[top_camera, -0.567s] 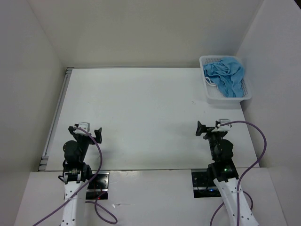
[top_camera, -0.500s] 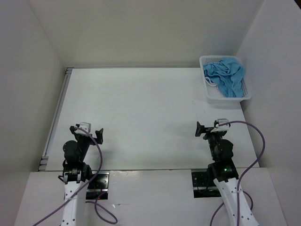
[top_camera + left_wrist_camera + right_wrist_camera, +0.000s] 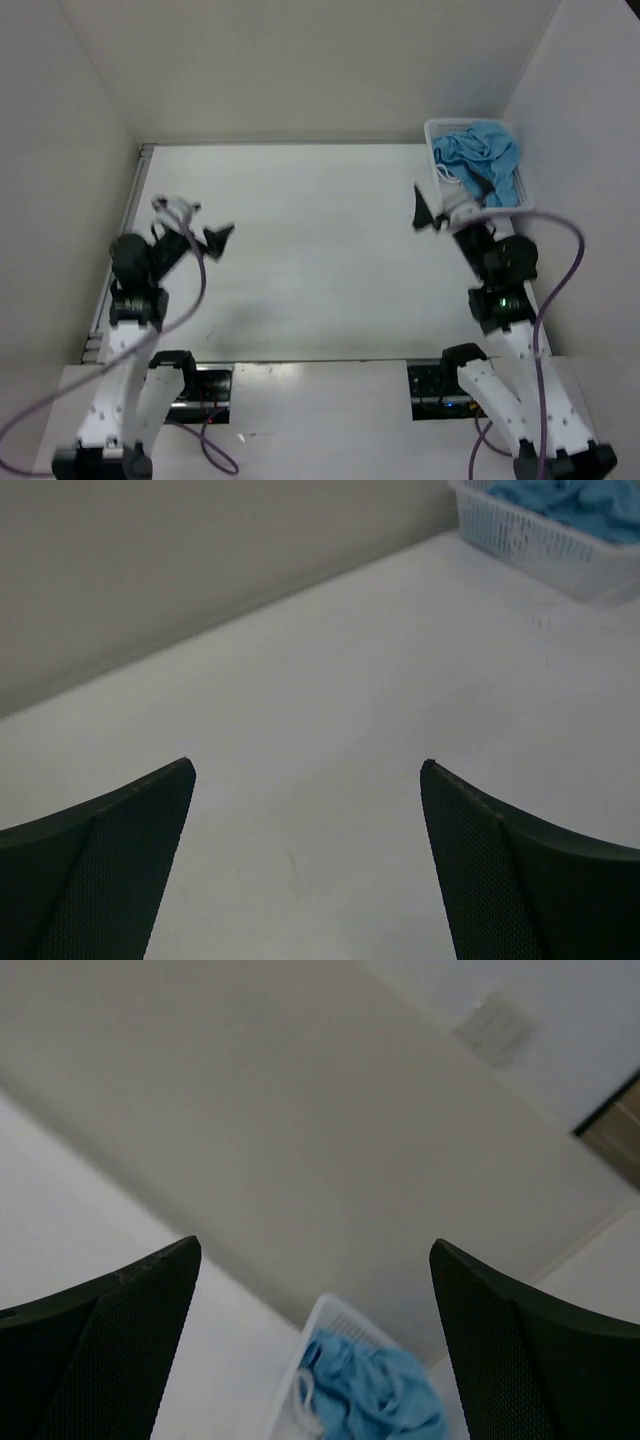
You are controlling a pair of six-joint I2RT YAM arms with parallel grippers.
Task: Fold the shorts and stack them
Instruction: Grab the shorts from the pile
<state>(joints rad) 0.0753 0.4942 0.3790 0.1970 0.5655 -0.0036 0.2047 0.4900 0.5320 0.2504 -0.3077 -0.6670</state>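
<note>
1. Seen from overhead, the right gripper (image 3: 437,206) hides the near-left corner of the basket (image 3: 470,125).
2. The left arm (image 3: 135,270) and right arm (image 3: 497,262) look blurred there.
3. The left wrist view cuts the basket and the shorts (image 3: 490,150) at its top-right corner, and the right wrist view cuts them at its bottom edge.

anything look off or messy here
Nothing looks damaged or spilled. The only untidy thing is the shorts: they lie crumpled in a heap in the white basket at the far right corner of the table, with some fabric draped over the basket's right rim.
</note>
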